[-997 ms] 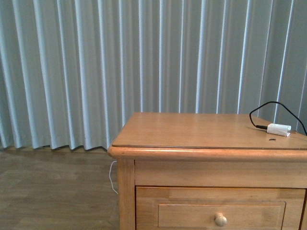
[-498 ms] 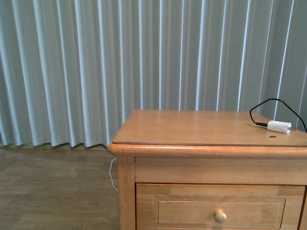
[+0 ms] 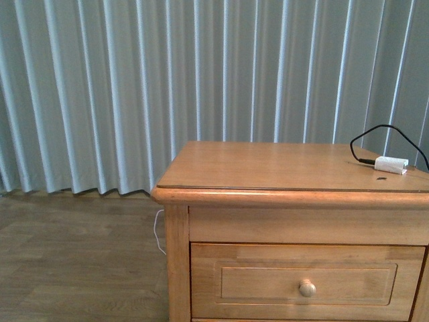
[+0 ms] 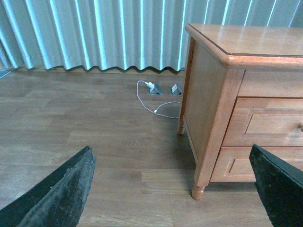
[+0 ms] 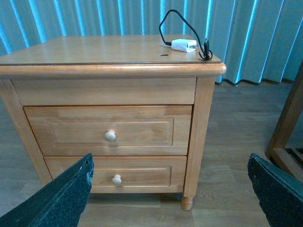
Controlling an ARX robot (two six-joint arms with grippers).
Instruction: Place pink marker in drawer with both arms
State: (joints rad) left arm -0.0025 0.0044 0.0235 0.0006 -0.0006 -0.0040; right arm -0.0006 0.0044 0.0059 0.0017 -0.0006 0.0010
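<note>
Drawer [image 5: 109,136], the upper one with its round knob [image 5: 110,135], sat fully closed in the nightstand, above the lower drawer [image 5: 113,176]; pink marker could not be found in any view. On the desk top [image 3: 268,164], a white adapter [image 3: 391,164] with a looping black cable [image 3: 375,134] lay near the far right corner. Left gripper [image 4: 173,189] was released, fingers [image 4: 61,189] spread wide, over wood floor beside the nightstand. Right gripper [image 5: 170,189] was likewise released, fingers [image 5: 61,194] apart, facing both drawer fronts, touching nothing. White cord [image 4: 151,101] trailed on the floor by pale curtains [image 3: 167,87].
</note>
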